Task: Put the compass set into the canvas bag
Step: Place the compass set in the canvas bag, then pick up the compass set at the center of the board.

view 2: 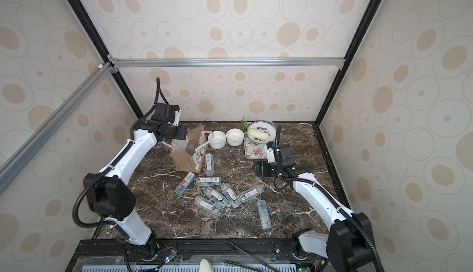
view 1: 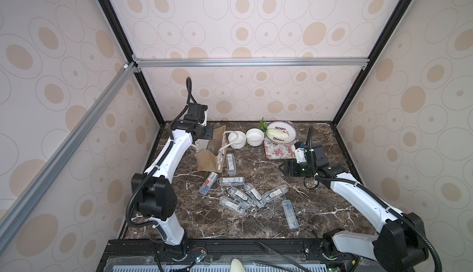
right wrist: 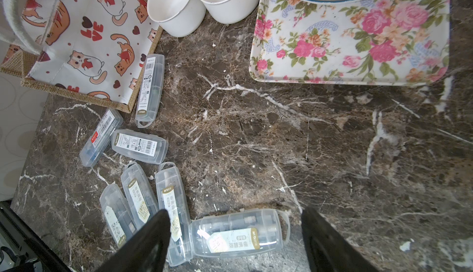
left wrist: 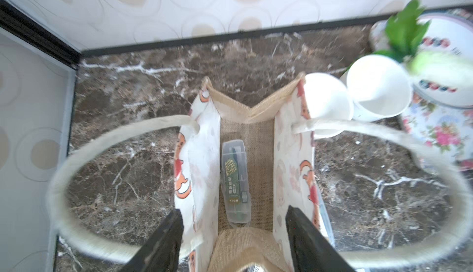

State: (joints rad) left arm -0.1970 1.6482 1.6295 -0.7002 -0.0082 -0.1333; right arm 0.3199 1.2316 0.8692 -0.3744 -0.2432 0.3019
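Compass set [left wrist: 234, 181]: one clear plastic case, lying flat at the bottom inside the canvas bag [left wrist: 288, 160]. Left end effector [left wrist: 233, 210]: above the bag's mouth, jaws apart, empty. Right end effector [right wrist: 235, 211]: well away from the bag, jaws wide, empty. Remaining cases [view 1: 240, 196]: loose on the surface [view 1: 320, 206] beside the bag. Handling note: withdraw straight up between the rope handles [left wrist: 115, 142], touching neither panel nor rope, lest the bag tip.
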